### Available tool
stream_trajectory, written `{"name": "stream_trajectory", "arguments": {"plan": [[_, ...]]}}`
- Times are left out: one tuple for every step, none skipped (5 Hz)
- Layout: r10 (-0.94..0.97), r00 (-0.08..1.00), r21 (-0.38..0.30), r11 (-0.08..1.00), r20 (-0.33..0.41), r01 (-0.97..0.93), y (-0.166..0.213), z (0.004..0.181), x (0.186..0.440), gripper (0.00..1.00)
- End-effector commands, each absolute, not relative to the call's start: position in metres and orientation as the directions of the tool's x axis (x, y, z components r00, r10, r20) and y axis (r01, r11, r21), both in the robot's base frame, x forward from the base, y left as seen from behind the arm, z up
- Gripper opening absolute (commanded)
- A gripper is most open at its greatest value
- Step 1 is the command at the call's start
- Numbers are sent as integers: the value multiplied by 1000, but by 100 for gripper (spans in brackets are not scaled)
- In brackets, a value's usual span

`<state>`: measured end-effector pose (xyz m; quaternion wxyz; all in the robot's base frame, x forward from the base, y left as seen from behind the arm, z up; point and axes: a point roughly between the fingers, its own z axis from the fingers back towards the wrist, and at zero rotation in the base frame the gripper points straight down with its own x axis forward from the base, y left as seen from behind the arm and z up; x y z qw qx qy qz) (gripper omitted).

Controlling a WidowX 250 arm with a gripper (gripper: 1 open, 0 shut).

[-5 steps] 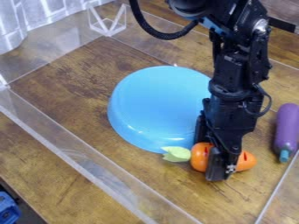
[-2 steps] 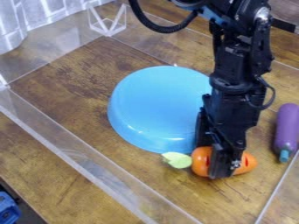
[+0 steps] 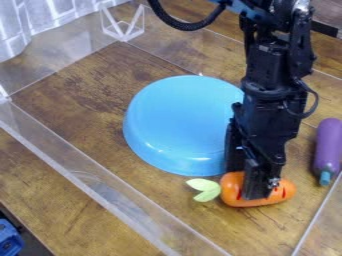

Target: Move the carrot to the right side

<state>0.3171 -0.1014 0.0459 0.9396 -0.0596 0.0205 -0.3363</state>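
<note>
Carrot: in front of you on the tabletop [image 3: 67, 105], lying on its side toward the lower right of the view; its orange body [image 3: 258, 190] points right and its pale yellow-green leaves [image 3: 203, 188] point left, just below the plate's near edge.

Gripper: your black gripper [image 3: 249, 186] reaches down from the top of the view with its tips at the carrot, overlapping the upper part of the orange body; you cannot tell from this view whether it is open or closed, or whether it grips the carrot.

Arm: it comes in from the top right, dark and jointed, with a black cable [image 3: 191, 22] looping at its upper left; it covers part of the plate's right side.

Plate: the round blue plate [image 3: 181, 120] is left of your gripper, up and to the left of the carrot.

Eggplant: the purple eggplant [image 3: 327, 148] lies to the right of your gripper, near the right edge of the view, its narrow end toward you, apart from the carrot.

Clear wall: a transparent strip [image 3: 94, 175] runs slantwise from the left edge down to the bottom, on the near side of the plate and carrot.

Lower left corner: a blue object [image 3: 10, 238] shows partly, beyond the clear wall; you cannot tell what it is.
</note>
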Motion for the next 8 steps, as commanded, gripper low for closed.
{"name": "stream_trajectory", "arguments": {"plan": [[-622, 776, -77, 773, 101, 630, -102, 79, 327, 100], [-621, 776, -71, 774, 105, 629, -104, 80, 329, 100], [-619, 777, -65, 776, 112, 628, -105, 81, 331, 100], [-620, 775, -57, 775, 118, 629, -105, 82, 333, 0], [-621, 774, -49, 775, 124, 630, -105, 83, 334, 0], [-622, 772, -40, 775, 130, 631, -104, 85, 336, 0], [-622, 771, -32, 775, 138, 631, -104, 86, 337, 0], [-623, 769, -24, 775, 144, 632, -104, 88, 338, 0]]}}
